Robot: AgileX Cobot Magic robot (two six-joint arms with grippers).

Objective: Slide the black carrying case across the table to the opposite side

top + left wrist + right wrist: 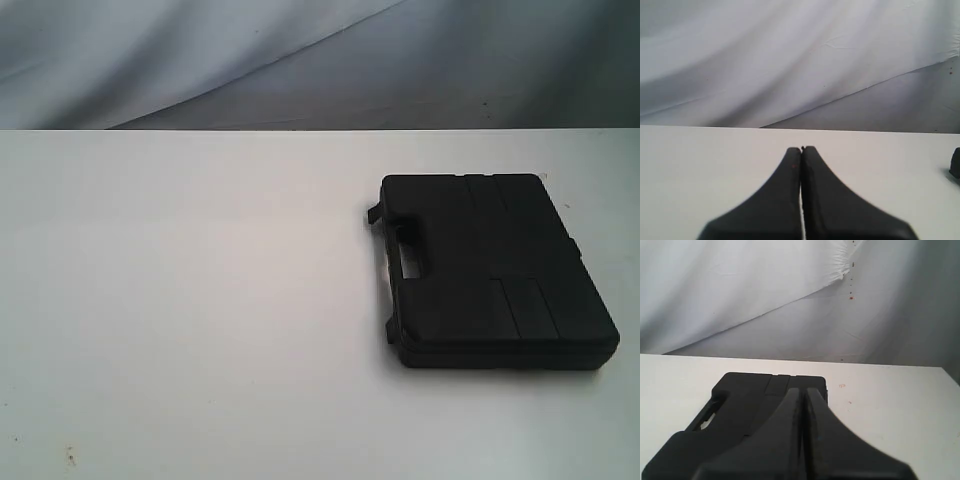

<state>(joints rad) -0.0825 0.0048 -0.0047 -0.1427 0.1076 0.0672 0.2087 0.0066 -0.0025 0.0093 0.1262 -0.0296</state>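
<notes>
The black carrying case (490, 268) lies flat on the right half of the white table (180, 300), its handle (405, 250) facing left. Neither arm shows in the exterior view. In the right wrist view my right gripper (803, 390) is shut with nothing in it, held over the case (747, 395); contact with the lid cannot be told. My left gripper (801, 149) is shut and empty above bare table (700, 165), and only a sliver of the case (955, 162) shows at that view's edge.
A grey-white cloth backdrop (300, 60) hangs behind the table's far edge. A few small specks (70, 457) mark the tabletop near the front left. In the right wrist view bare table (890, 405) lies beside the case.
</notes>
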